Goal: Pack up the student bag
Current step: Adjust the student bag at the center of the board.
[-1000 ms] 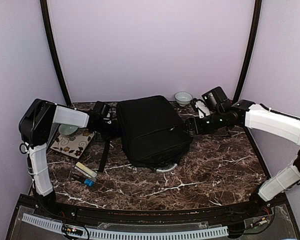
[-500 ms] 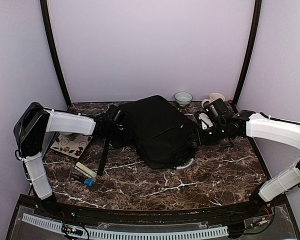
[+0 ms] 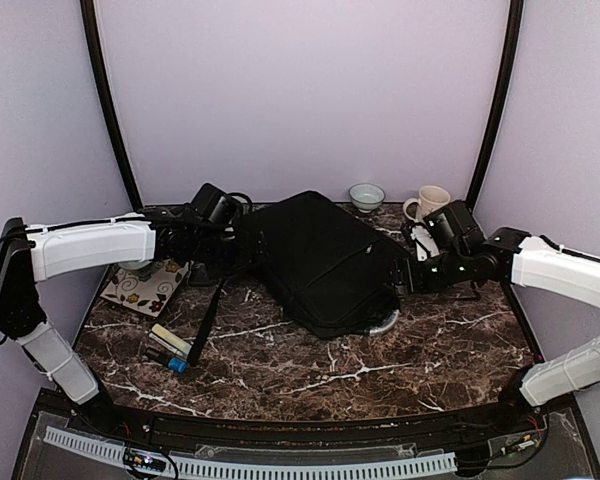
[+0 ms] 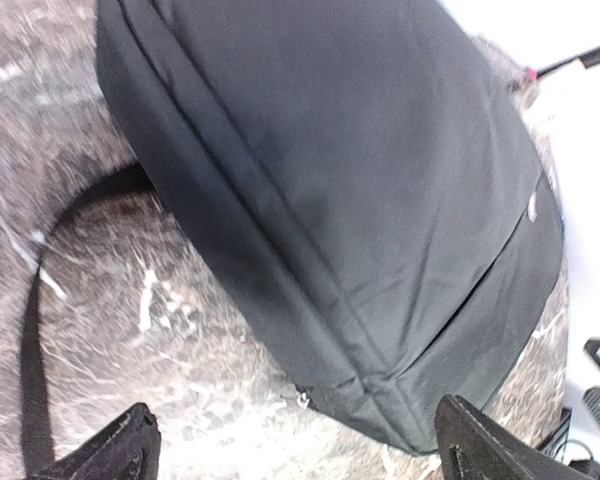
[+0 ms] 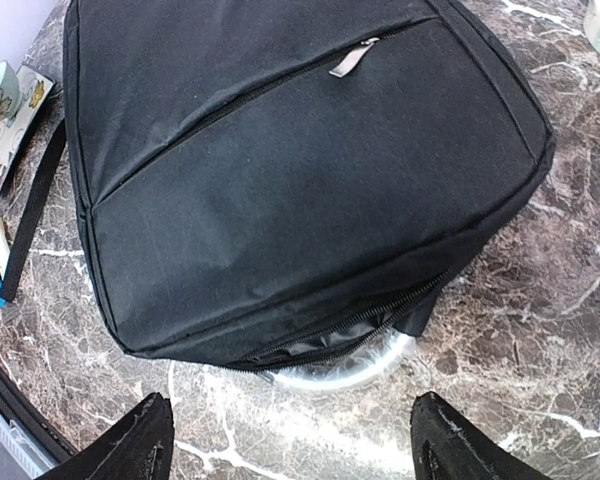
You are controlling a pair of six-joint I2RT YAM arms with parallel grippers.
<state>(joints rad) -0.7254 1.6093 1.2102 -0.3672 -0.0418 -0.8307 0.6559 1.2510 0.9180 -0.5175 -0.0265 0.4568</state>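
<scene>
Student bag (image 3: 320, 262): lies flat at the middle of the counter (image 3: 430, 350), skewed, long axis running roughly 10 o'clock to 4 o'clock. Front pocket zip looks shut, with its zip pull (image 5: 355, 58) lying flat on the fabric. Grey handle (image 5: 340, 370) pokes out from under the 5 o'clock edge. One strap (image 3: 210, 310) trails off the bag toward 7 o'clock.

Left tool (image 4: 300, 450): fingers wide apart, nothing between them, at the bag's 10 o'clock corner.
Right tool (image 5: 295, 440): fingers apart, empty, at the bag's 3 o'clock side, facing the handle end.

Pens (image 3: 170, 345) wait at 8 o'clock, beside a patterned tile (image 3: 145, 285). Nothing seems packed yet.

Risks, as judged:
- Neither tool pins the bag, and the polished counter looks slippery. A tug on the zip could drag the whole bag instead of opening it.
- Zip pull is small and flat, so a pinch may slip off.
- Loose strap lies near the left arm's path and may snag.
- Cup (image 3: 432, 202) and bowl (image 3: 366, 195) stand at 1 o'clock, near the right arm. A wide swing could tip them.
</scene>
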